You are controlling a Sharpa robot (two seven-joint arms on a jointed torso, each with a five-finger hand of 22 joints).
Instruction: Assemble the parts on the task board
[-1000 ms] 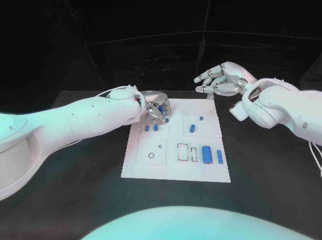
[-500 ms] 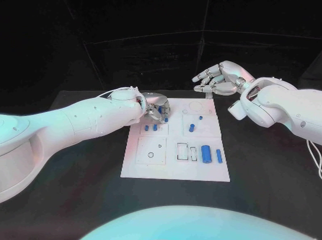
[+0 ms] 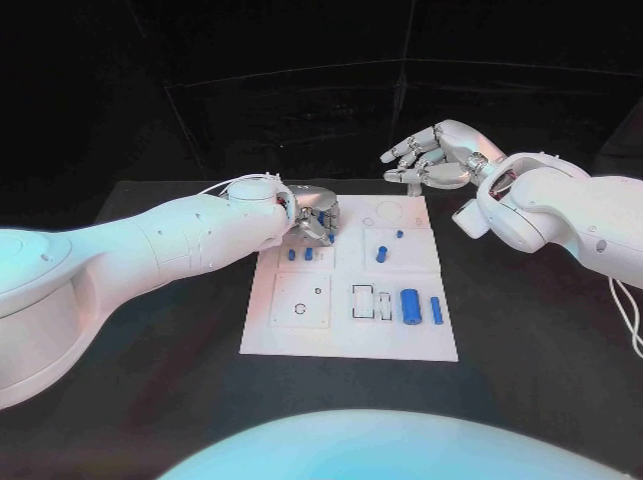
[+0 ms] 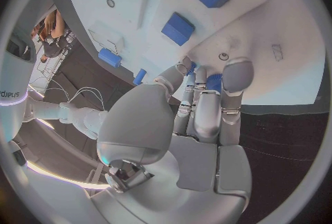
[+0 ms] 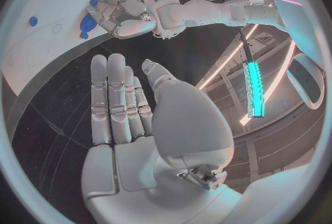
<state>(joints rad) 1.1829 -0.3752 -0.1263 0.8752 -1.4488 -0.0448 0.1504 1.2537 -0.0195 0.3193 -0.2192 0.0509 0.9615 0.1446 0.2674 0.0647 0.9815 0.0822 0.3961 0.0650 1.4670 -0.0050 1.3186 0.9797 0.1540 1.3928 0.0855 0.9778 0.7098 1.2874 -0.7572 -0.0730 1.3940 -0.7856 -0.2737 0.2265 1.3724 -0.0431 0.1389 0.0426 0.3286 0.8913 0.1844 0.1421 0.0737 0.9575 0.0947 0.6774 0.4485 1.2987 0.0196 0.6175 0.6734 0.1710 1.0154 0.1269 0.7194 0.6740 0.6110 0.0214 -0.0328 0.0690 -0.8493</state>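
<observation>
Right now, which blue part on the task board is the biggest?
The wide blue block lying near the task board's right front corner. The slimmer blue bar lies beside it on its right; the other blue parts are clearly smaller.

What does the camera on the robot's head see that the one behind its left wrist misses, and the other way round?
Head view alone: the whole white task board and the open right hand raised beyond the far edge.

Left wrist view alone: a small blue part pinched at the left hand's fingers, close up.

Both: the left hand over the board's far corner, two blue blocks next to it, and the large blue cylinder with a slimmer blue piece beside it at the near end.
</observation>
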